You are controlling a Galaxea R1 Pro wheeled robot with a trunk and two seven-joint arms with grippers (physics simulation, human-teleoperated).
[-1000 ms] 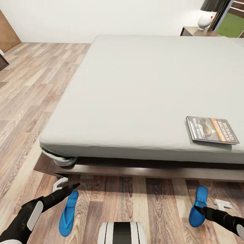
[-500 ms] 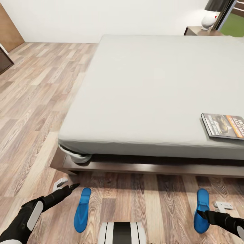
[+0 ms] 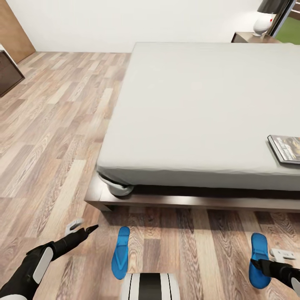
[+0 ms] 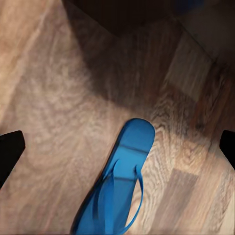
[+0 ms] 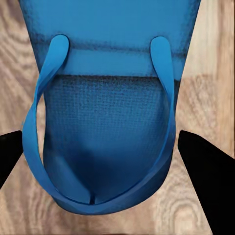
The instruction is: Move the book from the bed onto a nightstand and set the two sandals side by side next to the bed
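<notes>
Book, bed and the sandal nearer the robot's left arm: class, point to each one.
book (image 3: 287, 148), head view, on its dark cover.
bed (image 3: 200, 108), head view, on the bare grey mattress.
left sandal (image 3: 120, 252), head view, mid-sole.

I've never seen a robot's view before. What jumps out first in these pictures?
The huge pale grey bed dominates the room, with a book lying near its foot edge. On the wood floor before it, two bright blue sandals lie far apart, the right gripper holding one.
</notes>
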